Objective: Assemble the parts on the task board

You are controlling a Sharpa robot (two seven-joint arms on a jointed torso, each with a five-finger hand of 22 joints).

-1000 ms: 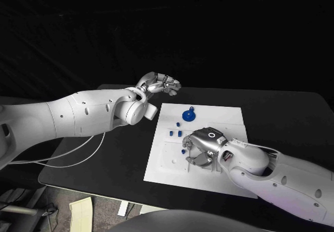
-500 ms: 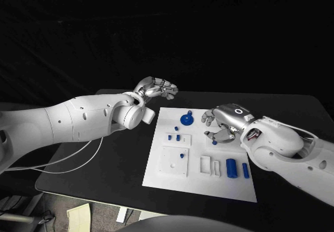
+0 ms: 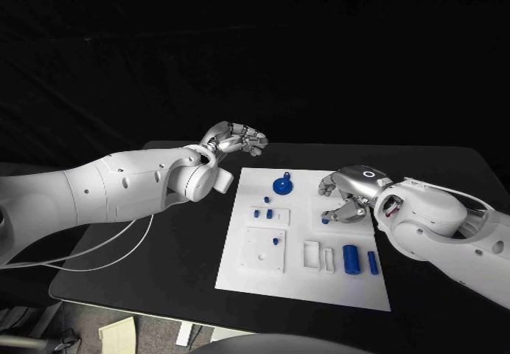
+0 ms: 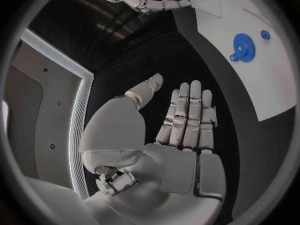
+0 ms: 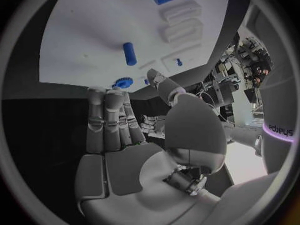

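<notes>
The board [image 3: 303, 276] lies mid-bench [image 3: 159, 258], dark surface free on both sides. The left hand [image 3: 236, 138] hovers off the board's far left corner, fingers straight, side by side, empty. The right hand [image 3: 346, 195] hangs over the board's right edge, fingers apart, empty. A gear [image 3: 285, 185], cylinders [image 3: 351, 259] and small pegs [image 3: 270, 214] sit on the board.

Black table [image 3: 180, 243], white task board [image 3: 319, 284] (flat) on it

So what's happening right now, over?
Both hands empty: left hand off the board, right hand above task board. Blue gear untouched. Nothing blocking.
</notes>
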